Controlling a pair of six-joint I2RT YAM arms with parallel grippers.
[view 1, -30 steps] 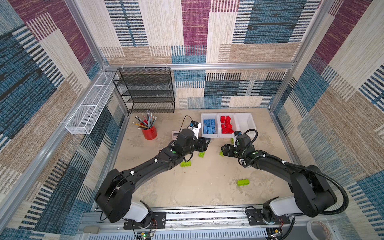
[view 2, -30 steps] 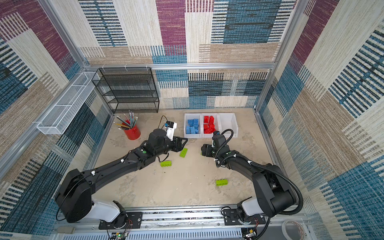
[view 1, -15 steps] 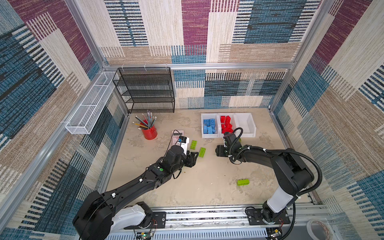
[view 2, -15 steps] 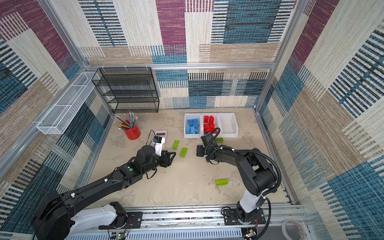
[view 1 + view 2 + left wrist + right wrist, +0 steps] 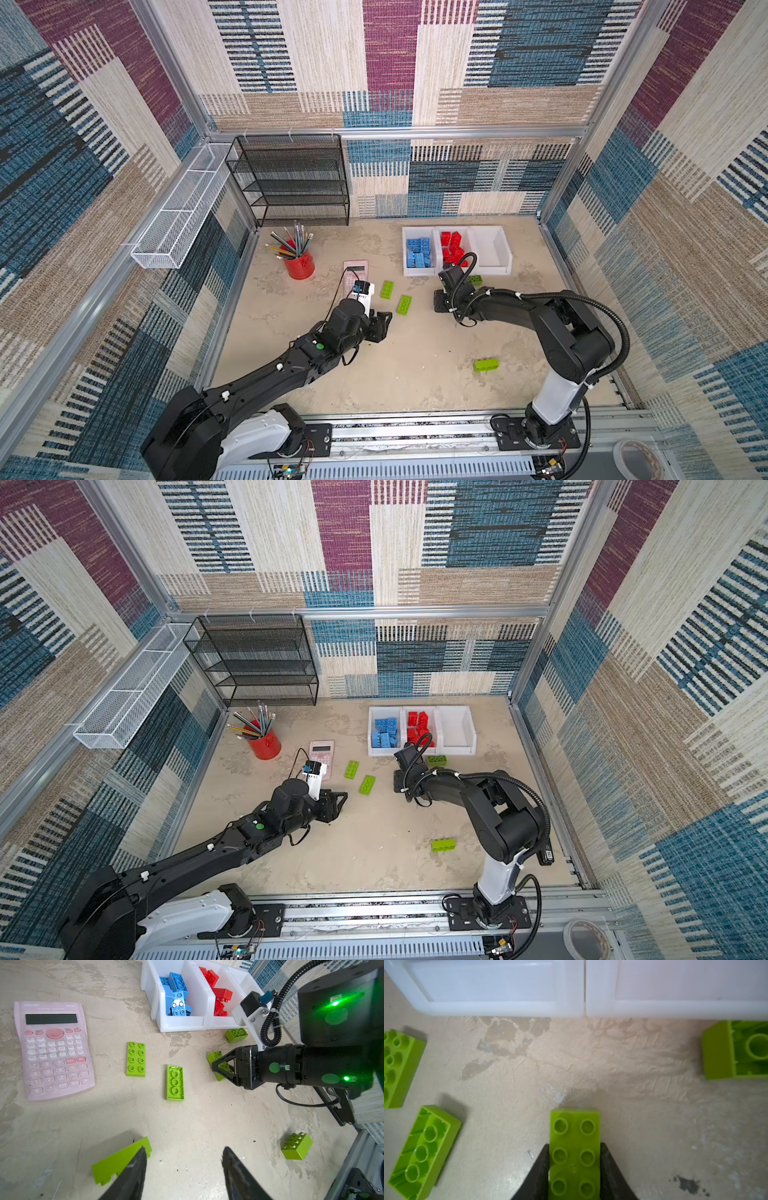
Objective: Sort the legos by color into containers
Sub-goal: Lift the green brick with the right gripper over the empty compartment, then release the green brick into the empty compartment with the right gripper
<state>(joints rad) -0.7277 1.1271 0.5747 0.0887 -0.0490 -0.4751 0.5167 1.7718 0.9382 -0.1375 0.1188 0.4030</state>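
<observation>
Left gripper (image 5: pixel 184 1149) has retreated, jaws apart and empty, while right gripper (image 5: pixel 575 1145) clamps a green brick (image 5: pixel 575 1126) on the table (image 5: pixel 415 374) before the containers (image 5: pixel 492 271): blue, red sorted, all green left.

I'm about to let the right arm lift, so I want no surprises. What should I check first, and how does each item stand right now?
1. Right gripper jaws against both long sides of the green brick: ok.
2. That brick off the table: cannot tell.
3. Empty container ready for green: ok.
4. Blue legos and red legos unmixed in the two beside it: ok.
5. Left gripper open, well away from the empty container: ok.
6. Low route free: not ok. A loose green brick lies just in front of the empty container, so probably lift first.
</observation>
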